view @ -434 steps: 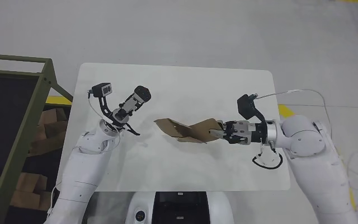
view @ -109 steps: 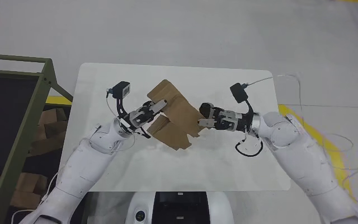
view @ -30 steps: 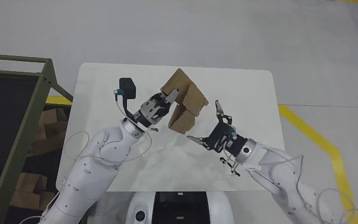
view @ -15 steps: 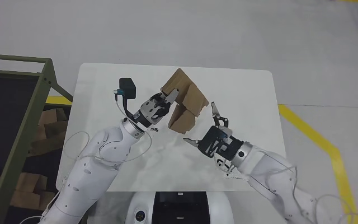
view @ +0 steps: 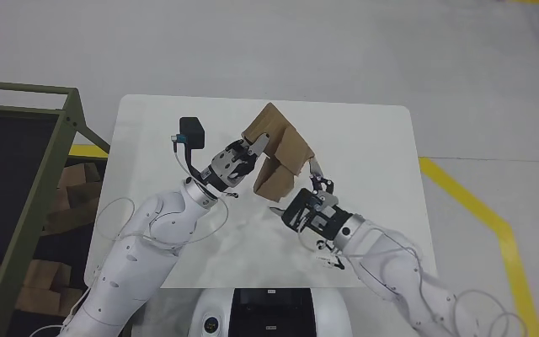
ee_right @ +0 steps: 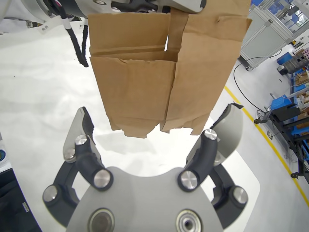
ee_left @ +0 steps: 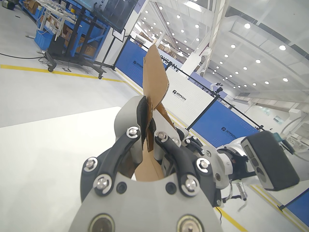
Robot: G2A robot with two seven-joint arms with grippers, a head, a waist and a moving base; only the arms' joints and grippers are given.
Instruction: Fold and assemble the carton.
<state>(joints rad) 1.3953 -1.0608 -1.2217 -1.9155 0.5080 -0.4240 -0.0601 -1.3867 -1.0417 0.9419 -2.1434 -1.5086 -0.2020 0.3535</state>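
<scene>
I see the brown cardboard carton [view: 282,156] held up over the middle of the white table with round corners [view: 168,118]. It is only partly folded. Its walls are bent into a loose box shape and its flaps hang free.

My left gripper [view: 257,150] has the carton. Its fingers are pressed tight on one thin edge of cardboard. In the left wrist view, the cardboard [ee_left: 155,73] sticks up from between the two black pads [ee_left: 142,112] like a flat card on its side.

My right gripper [view: 296,190] is just beside the low end of the carton, on the side nearer the robot's body. Its two fingers are spread wide and hold nothing. In the right wrist view, the carton [ee_right: 135,90] hangs in front of that gripper [ee_right: 158,113]. I see two brown panels side by side with a slit between them, and the bottom edge is ragged. One finger [ee_right: 82,124] is out past one side of the carton and the other finger is out past the other side. Neither one touches the cardboard.

The carton's low edge does not touch the table.

Beside the table stands a dark green metal frame [view: 42,168], with scraps of brown cardboard [view: 72,189] next to it. A yellow line [view: 472,194] runs across the grey floor on the other side.
</scene>
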